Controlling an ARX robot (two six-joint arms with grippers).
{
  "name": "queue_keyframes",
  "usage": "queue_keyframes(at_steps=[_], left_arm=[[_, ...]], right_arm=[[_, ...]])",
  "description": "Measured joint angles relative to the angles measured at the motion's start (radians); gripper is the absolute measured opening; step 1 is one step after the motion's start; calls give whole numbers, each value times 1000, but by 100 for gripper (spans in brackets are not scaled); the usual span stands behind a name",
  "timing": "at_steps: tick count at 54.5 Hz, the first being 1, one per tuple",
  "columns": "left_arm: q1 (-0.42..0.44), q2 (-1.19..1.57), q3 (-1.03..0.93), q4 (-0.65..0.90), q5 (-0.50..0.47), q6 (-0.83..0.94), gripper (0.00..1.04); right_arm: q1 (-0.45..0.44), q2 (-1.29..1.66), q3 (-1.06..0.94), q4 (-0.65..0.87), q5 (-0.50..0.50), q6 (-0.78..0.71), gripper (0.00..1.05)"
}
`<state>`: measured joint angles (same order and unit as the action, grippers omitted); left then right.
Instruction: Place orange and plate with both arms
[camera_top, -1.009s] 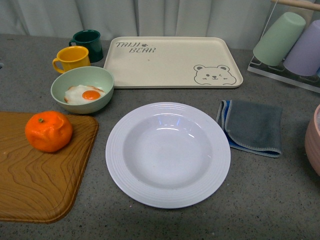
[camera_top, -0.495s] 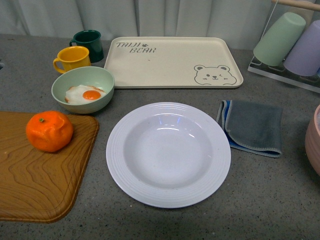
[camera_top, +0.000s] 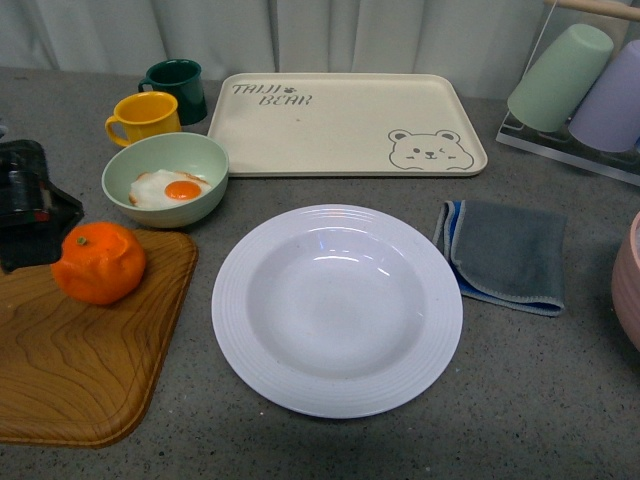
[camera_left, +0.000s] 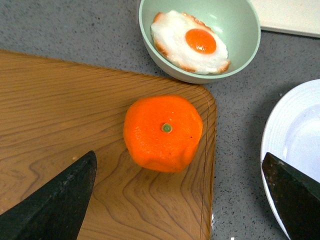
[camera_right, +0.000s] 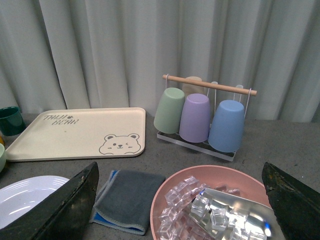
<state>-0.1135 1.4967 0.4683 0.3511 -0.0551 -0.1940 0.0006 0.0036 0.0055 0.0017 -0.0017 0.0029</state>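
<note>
The orange (camera_top: 98, 262) lies on the back-right part of a wooden board (camera_top: 80, 370), stem dot up. In the left wrist view the orange (camera_left: 163, 132) is just ahead of my left gripper (camera_left: 179, 170), whose open black fingers (camera_left: 55, 200) stand wide to either side, apart from the fruit. The front view shows the left gripper (camera_top: 32, 210) at the left edge, just behind the orange. The white ridged plate (camera_top: 337, 310) is empty in the middle of the table. My right gripper (camera_right: 180, 170) hangs open over a pink bowl, with the plate (camera_right: 25, 192) off to one side.
A pale green bowl (camera_top: 165, 180) with a fried egg stands behind the board, with yellow and dark green mugs (camera_top: 145, 117) beyond. A cream bear tray (camera_top: 345, 122) is at the back. A grey cloth (camera_top: 505, 252), a pink bowl of ice cubes (camera_right: 210, 200) and a cup rack (camera_right: 200, 117) are on the right.
My left gripper has come into the front view at the left edge, behind the orange. The orange and the plate have not moved.
</note>
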Motion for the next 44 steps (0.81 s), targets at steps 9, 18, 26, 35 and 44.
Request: queue_keyframes(at_steps=[9,18,26,35,44], left_arm=[[-5,141,100,-23,14,-16,98],[-2,243,174,-39,10,-14,98],[1,313,224,-37,-23,-7,98],[5,382,247,-40,-24,1,98],[6,395,248,-56,-17,2,85]], right_arm=[[0,0,0,0,0,0,95],[0,0,0,0,0,0,95],[0,0,0,0,0,0,95],[0,0,0,0,0,0,95],[0,0,0,0,0,0,95]])
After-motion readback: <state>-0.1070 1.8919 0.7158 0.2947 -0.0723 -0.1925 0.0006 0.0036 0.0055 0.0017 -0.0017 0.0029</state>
